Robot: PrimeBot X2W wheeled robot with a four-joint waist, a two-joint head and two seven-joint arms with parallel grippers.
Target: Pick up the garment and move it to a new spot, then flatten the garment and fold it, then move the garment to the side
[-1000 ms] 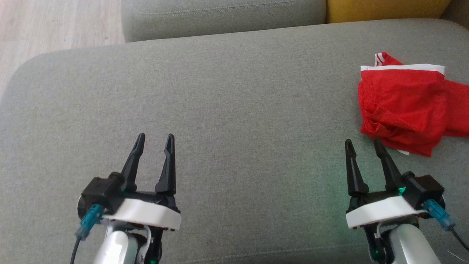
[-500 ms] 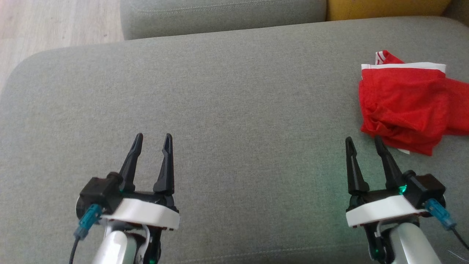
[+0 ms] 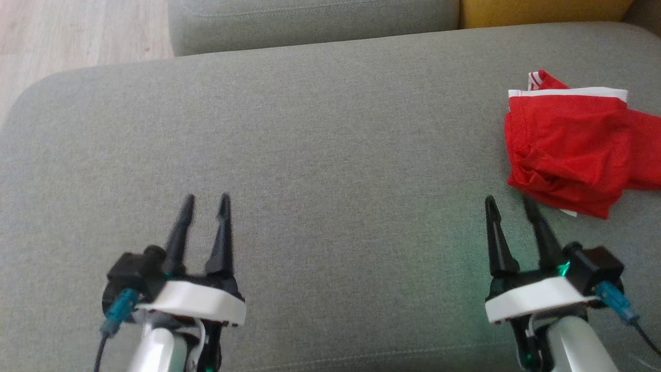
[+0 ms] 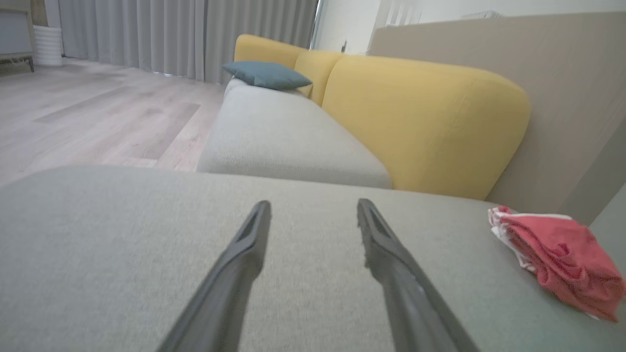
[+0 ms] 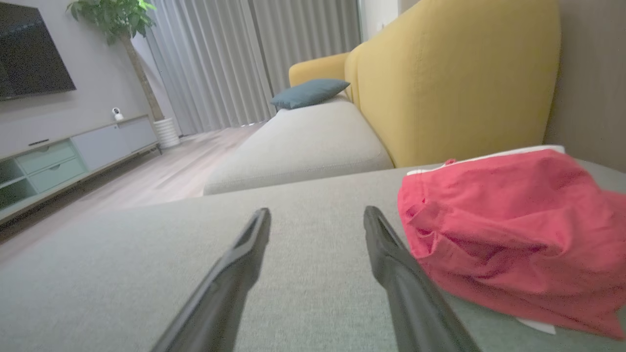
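Hovering with both sets of fingers spread wide and nothing in them. The right gripper (image 3: 509,201) is at the lower right of the head view and the left gripper (image 3: 206,197) at the lower left, both over the bare grey sofa cushion (image 3: 330,144). The red garment (image 3: 568,150) with the white band sits bunched up at the right edge of the frame, just above and right of the right gripper's tips. They look really close, but I can't tell if they're touching.

What I'd worry about: it's a crumpled heap, so a pinch at the near edge probably catches one loose layer and the thing comes up twisted. Go too deep and the fingers could dig into the soft cushion instead. Part of it also runs off the right side of the frame, so the far end is a guess.

Versus a second ago, the left gripper has slid a bit down and left and looks motion-blurred. The right one has barely budged, and the garment hasn't moved.
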